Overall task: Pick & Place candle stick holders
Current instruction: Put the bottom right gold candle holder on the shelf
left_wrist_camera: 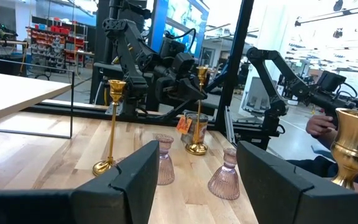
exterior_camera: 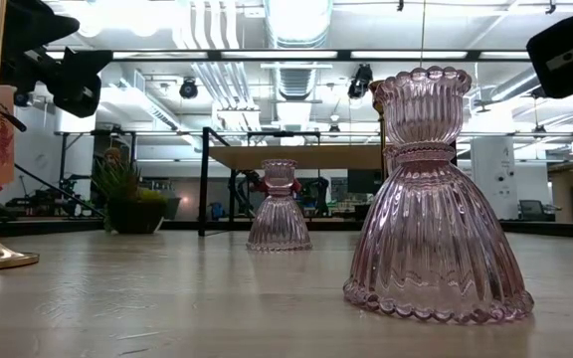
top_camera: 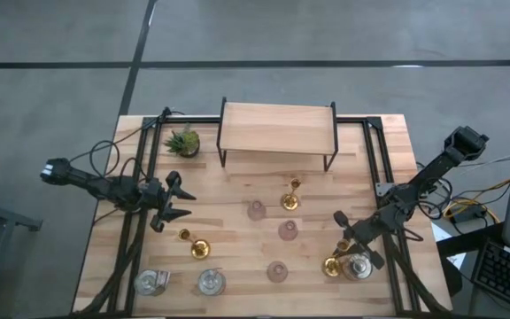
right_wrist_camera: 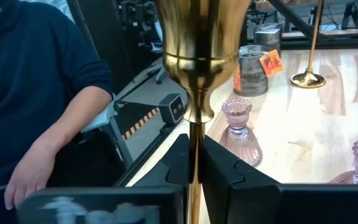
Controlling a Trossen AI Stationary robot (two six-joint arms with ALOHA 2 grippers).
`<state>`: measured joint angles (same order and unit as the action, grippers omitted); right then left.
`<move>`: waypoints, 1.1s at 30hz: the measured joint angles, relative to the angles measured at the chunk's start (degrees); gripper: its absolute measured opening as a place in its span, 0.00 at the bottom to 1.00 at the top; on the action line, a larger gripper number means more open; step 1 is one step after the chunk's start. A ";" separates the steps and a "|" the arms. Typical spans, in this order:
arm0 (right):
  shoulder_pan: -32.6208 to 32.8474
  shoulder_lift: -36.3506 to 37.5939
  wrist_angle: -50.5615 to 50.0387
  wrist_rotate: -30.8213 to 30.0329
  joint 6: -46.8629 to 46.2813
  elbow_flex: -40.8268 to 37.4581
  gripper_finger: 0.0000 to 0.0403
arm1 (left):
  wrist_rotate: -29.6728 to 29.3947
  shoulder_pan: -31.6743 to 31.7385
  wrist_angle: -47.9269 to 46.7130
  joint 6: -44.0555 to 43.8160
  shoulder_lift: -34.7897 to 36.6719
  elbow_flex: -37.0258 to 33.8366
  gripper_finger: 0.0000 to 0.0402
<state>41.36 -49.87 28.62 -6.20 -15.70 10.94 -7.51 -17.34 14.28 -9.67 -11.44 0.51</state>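
Right arm grips a gold holder at the table's (top_camera: 264,213) front right corner

The wooden shelf (top_camera: 277,130) spans the back edge, with the plant (top_camera: 182,141) at its left end. Left gripper (top_camera: 173,202) waits partly open near the left edge. Right gripper (right_wrist_camera: 191,163) is pinched shut on the gold holder's (right_wrist_camera: 194,62) thin stem, above a silver cup (top_camera: 358,267). I'd lift straight up, keeping the stem vertical, so the round base clears the cup without tipping it.
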 joint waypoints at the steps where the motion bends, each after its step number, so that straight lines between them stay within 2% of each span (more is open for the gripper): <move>1: 0.00 0.00 0.08 -0.02 -0.01 0.00 0.04 | 0.00 0.02 0.00 0.02 0.00 0.02 0.54; 9: 0.00 -0.02 0.01 -3.84 -0.54 0.25 0.04 | -0.01 0.00 0.00 0.01 0.00 0.02 0.54; 13: -0.02 -0.09 -0.89 -4.92 0.98 2.72 0.04 | -0.02 0.02 0.00 0.00 0.00 0.00 0.54; 21: -0.02 -0.07 -13.94 -11.07 1.49 10.12 0.04 | -0.02 0.00 0.00 0.02 0.00 0.02 0.54; 30: -0.02 -0.07 -16.46 -12.74 9.17 15.81 0.04 | -0.02 0.00 0.00 0.02 0.00 0.01 0.54; 33: -0.01 0.03 -16.45 -15.07 11.97 16.95 0.04 | 0.00 0.00 0.00 0.01 0.00 0.02 0.54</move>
<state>41.36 -49.83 12.17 -21.26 -3.74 27.89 -7.51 -17.34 14.28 -9.65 -11.44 0.53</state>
